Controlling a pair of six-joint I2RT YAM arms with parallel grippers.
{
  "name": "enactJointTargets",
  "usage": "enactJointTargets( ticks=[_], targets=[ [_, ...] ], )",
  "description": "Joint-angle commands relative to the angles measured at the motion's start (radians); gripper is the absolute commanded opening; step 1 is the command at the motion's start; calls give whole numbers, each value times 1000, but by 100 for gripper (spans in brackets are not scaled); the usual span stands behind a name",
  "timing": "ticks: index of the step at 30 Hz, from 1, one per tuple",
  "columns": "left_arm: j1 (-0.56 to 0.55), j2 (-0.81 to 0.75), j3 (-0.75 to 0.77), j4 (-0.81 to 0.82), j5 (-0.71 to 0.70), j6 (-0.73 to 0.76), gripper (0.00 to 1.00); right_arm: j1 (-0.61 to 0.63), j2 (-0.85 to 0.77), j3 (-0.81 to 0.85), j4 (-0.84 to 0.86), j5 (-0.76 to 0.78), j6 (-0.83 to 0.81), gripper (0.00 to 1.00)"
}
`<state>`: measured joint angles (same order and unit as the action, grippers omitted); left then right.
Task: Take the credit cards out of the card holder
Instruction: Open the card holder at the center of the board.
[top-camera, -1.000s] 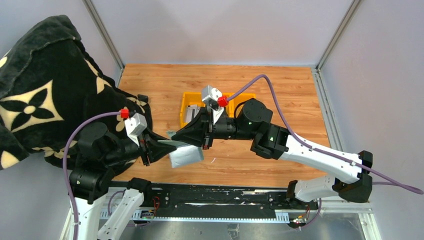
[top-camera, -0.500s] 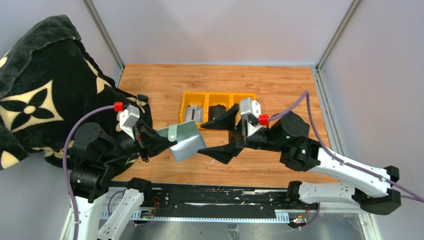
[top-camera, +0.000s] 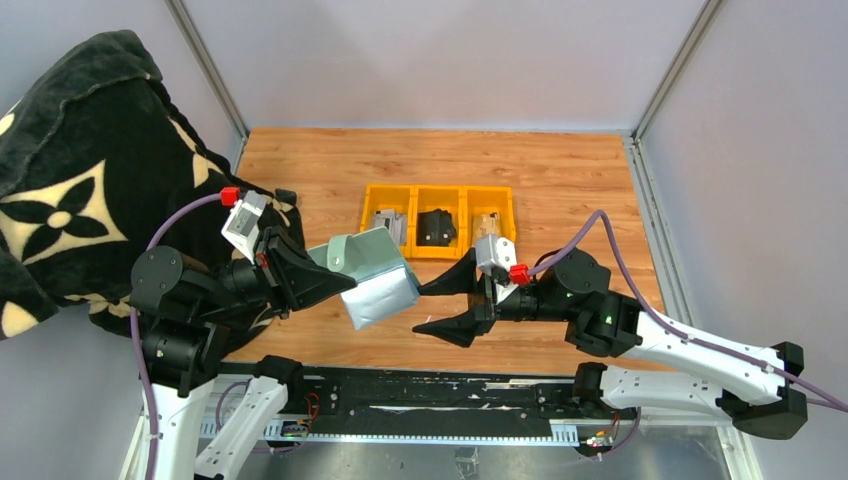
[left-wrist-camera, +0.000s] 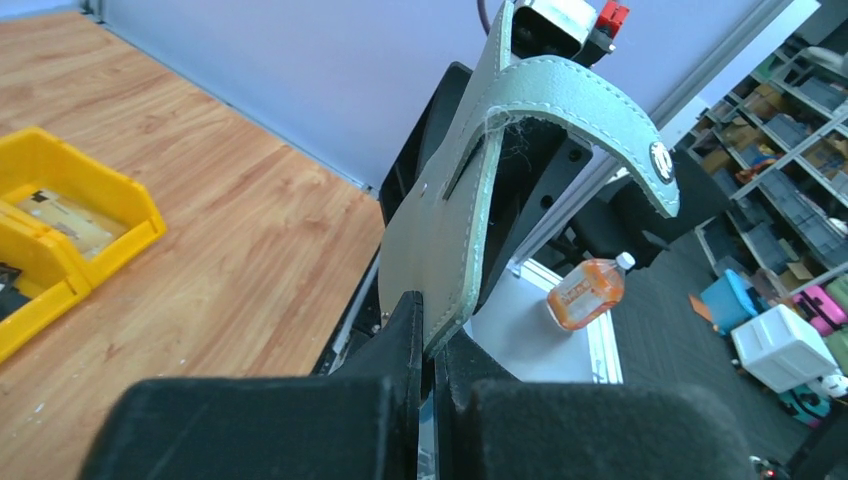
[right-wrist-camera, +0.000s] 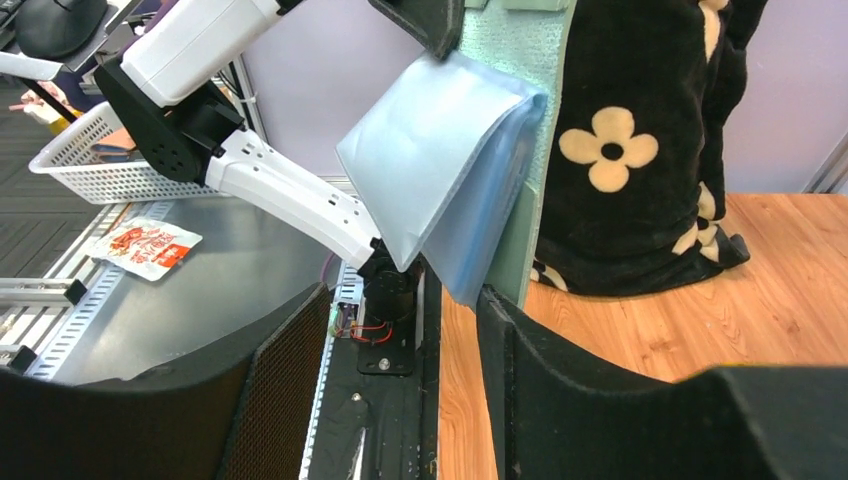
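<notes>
Card holder (top-camera: 372, 278) is up off the bench (top-camera: 560, 190), near the front edge, hanging open with its tab curled over. The left pincer (top-camera: 335, 283) pinches one edge of it. Over the last second it has been raised a bit and swung toward the centre. In the right wrist view its pale sleeves (right-wrist-camera: 450, 150) sag open and no card shows in them, though the inner pockets are not fully visible. Right pincer (top-camera: 418, 310) was against the holder a second ago. It has since backed off toward the near edge and now sits just right of the holder, not touching, jaws spread wide and empty. Grey card (top-camera: 387, 222) lies in the left compartment of the yellow tray (top-camera: 430, 251), tan card (top-camera: 488, 222) in the right one, dark item between them. Black flowered blanket (top-camera: 80, 170) is heaped at left. Both cards look to be out, but the task seems still under way, with the right pincer about to grip the holder's sleeves again.
</notes>
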<state>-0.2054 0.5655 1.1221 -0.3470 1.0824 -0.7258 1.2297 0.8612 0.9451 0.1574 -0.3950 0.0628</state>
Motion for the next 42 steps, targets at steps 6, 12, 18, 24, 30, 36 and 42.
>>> enactJointTargets(
  ticks=[6, 12, 18, 24, 30, 36, 42],
  targets=[
    [-3, 10, 45, 36, 41, -84, 0, -5, 46, 24, 71, 17, 17, 47],
    [-3, 11, 48, 35, 55, -93, 0, -6, 104, 74, 72, 60, 20, 40],
    [-3, 8, 45, 18, 72, -80, 0, -6, 125, 109, 83, 119, 35, 38],
    [-3, 5, 44, 9, 79, -69, 0, -6, 148, 139, 91, 153, 54, 45],
    [-3, 6, 42, 3, 89, -68, 0, -6, 198, 190, 124, 144, 57, 49],
    [-3, 6, 50, -36, 105, -38, 0, -6, 236, 257, 148, 10, 106, 43],
    [-3, 7, 44, -74, 110, 4, 0, -4, 220, 249, 174, -63, 165, 45]
  ],
)
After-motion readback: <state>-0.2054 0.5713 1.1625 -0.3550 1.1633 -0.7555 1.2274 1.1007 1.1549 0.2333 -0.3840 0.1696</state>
